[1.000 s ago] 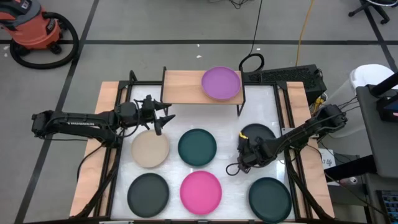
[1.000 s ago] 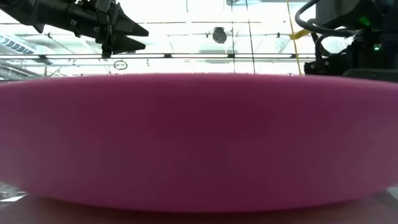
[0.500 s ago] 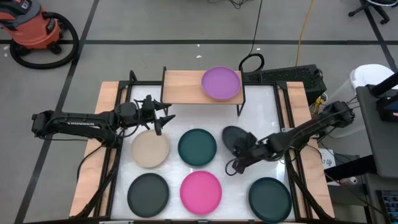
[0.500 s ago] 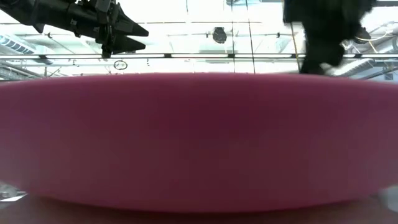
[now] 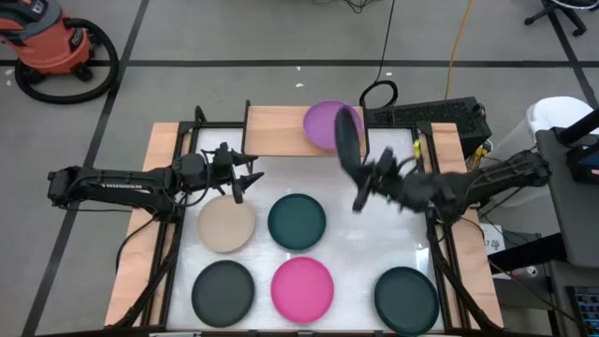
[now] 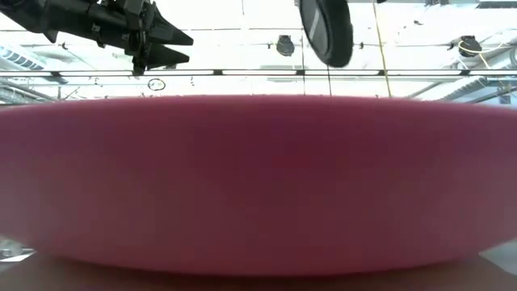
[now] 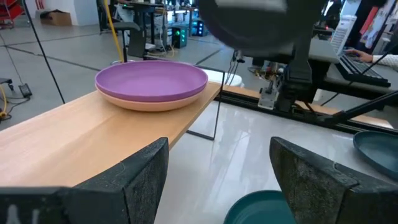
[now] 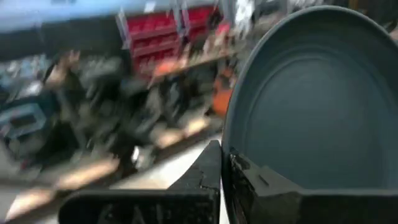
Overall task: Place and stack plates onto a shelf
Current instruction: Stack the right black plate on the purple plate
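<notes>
- Right end effector [image 5: 360, 192] is clamped on a round matte black plate [image 5: 347, 140], tilted on edge beside the wooden-topped shelf [image 5: 276, 130].
- Left end effector [image 5: 251, 175] hovers with fingers apart above the glossy white counter [image 5: 374, 239].

shelf [image 5: 281, 131]: light wood top, black legs | purple plate [image 5: 324, 125] over salmon plate [image 7: 146, 103] | lifted plate [image 5: 346, 142]: charcoal | table [image 5: 360, 243]: white; plates beige [image 5: 226, 225], dark teal [image 5: 297, 221], charcoal [image 5: 223, 291], hot pink [image 5: 302, 288], dark teal [image 5: 405, 299]

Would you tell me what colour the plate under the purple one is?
Salmon pink, clearest in the left wrist view.
</notes>
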Motion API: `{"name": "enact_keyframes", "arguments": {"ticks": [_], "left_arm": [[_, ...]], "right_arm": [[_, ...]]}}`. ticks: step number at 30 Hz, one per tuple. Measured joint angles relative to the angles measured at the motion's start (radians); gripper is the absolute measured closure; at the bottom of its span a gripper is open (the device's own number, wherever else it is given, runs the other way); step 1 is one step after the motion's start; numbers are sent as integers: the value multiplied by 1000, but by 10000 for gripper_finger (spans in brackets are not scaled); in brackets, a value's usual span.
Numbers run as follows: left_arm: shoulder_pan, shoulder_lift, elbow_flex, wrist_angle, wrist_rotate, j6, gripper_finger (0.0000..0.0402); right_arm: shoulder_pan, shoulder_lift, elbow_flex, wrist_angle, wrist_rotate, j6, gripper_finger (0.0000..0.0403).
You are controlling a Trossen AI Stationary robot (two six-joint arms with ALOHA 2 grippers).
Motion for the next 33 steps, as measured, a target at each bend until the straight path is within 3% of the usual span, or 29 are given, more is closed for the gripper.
{"name": "enact_keyframes", "arguments": {"ticks": [5, 13, 21, 33], "left_arm": [[0, 0, 0, 2, 0, 9, 119], [1, 0, 0, 11, -8, 56, 119], [1, 0, 0, 10, -8, 58, 119], [1, 0, 0, 9, -10, 59, 119]], "right_arm": [[-189, -2, 26, 80, -121, -127, 403], [-402, 179, 211, -201, -320, -235, 403], [-471, 359, 296, -473, -330, -392, 403], [-480, 458, 297, -477, -331, -411, 393]]}}
